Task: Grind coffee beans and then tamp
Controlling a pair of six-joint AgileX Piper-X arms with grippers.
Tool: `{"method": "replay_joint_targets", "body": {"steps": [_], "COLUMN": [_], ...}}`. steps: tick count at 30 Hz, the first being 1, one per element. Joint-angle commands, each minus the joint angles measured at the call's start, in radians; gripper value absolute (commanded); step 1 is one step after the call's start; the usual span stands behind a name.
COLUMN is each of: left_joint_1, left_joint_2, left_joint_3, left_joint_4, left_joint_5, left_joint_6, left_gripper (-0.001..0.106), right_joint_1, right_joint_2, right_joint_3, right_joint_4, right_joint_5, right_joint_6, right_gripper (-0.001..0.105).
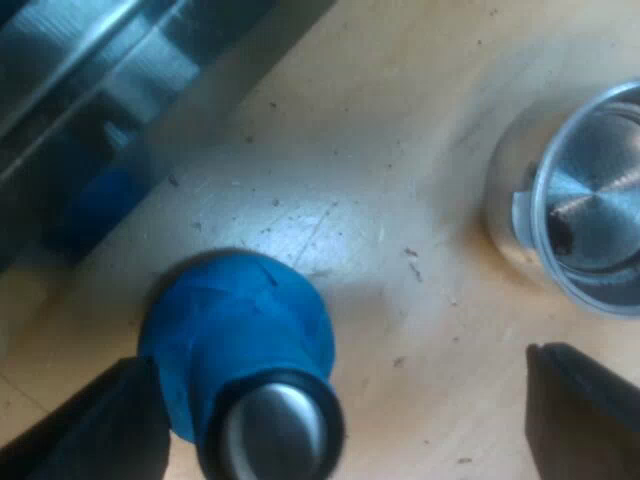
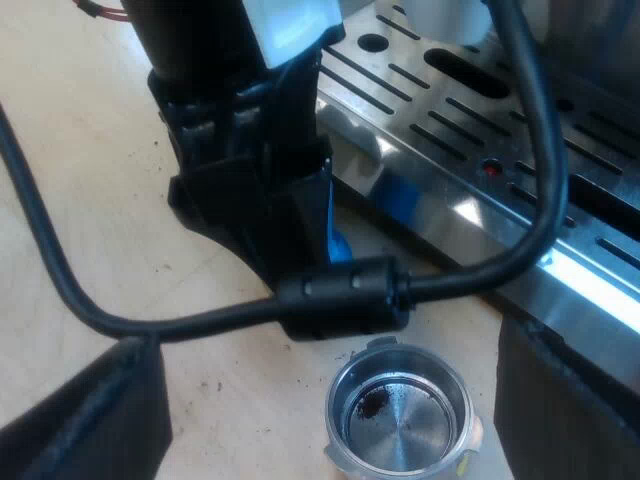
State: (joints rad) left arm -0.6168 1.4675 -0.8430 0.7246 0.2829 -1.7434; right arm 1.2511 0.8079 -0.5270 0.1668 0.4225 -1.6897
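Roughly upright blue tamper [image 1: 240,340], metal end up, holder [image 2: 412,432] mouth up, both jaws apart

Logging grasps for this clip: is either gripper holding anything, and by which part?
Nothing is held. Left gripper open astride the blue tamper; right gripper open over the metal holder.

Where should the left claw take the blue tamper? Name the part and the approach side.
Probably grip the blue tamper across its rounded blue body, under the metal end facing the camera, coming from above. The open left claw has a finger on either side of it.
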Motion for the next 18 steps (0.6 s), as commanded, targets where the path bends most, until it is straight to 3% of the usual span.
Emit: {"method": "replay_joint_targets", "body": {"steps": [1, 4, 9, 13, 15, 16, 18], "left_joint_1": [-0.006, -0.006, -0.006, -0.006, -0.006, -0.006, -0.006], "left_joint_2": [0.006, 0.008, 0.008, 0.008, 0.008, 0.008, 0.004], "left_joint_3": [-0.008, -0.008, -0.008, -0.008, -0.008, -0.008, -0.012], "left_joint_4": [-0.012, -0.021, -0.014, 0.002, 0.013, 0.016, 0.037], "left_joint_5": [-0.001, -0.001, -0.001, -0.023, -0.036, -0.041, -0.048], "left_joint_6": [-0.002, -0.002, -0.002, -0.002, -0.002, -0.002, 0.011], "left_gripper": [0.076, 0.075, 0.059, 0.030, 0.008, 0.002, 0.000], "right_joint_1": [-0.001, -0.001, -0.001, -0.001, -0.001, -0.001, -0.001], "right_joint_2": [-0.002, -0.002, -0.002, -0.002, -0.002, -0.002, -0.002], "right_joint_3": [-0.002, -0.002, -0.002, -0.002, -0.002, -0.002, -0.002], "right_joint_4": [-0.014, -0.014, -0.014, -0.014, -0.014, -0.014, -0.014], "right_joint_5": [0.000, 0.000, 0.000, 0.000, 0.000, 0.000, 0.000], "right_joint_6": [-0.014, -0.014, -0.014, -0.014, -0.014, -0.014, -0.014], "right_gripper": [0.070, 0.070, 0.070, 0.070, 0.070, 0.070, 0.070]}}
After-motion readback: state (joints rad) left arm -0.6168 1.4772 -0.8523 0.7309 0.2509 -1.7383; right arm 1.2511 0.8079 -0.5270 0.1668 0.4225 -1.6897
